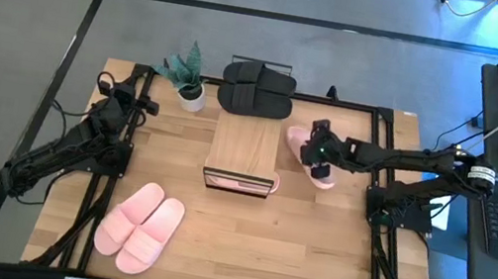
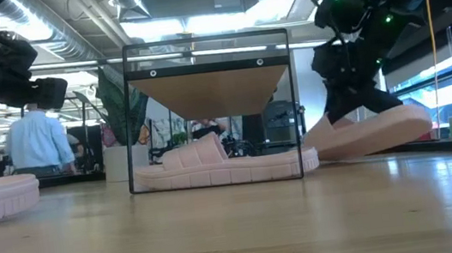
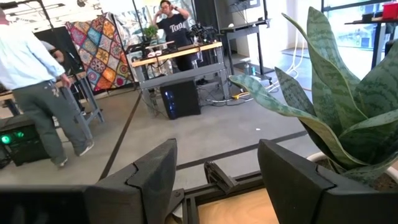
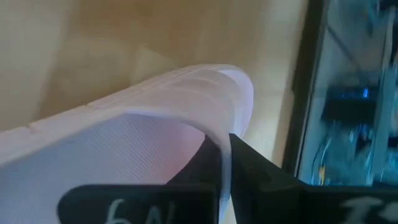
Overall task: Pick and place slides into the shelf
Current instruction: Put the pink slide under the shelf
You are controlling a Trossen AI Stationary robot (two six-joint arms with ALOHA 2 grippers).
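High view: right tool [image 1: 318, 157] sits on a pink slide [image 1: 298, 145] held tilted just right of the shelf [image 1: 243, 149]. Right wrist view: fingers pinched tight on the strap edge of that slide [image 4: 155, 118]. Low view: slide [image 2: 373, 130] tilted, one end raised. Shelf lies directly toward the other arm from this tool; one pink slide [image 2: 222, 166] already under its top board. Judgement: slide must travel sideways into the shelf opening. Left tool [image 3: 214, 180] part open, empty, parked by the plant [image 1: 189, 78], far from the work. Right arm nearer.
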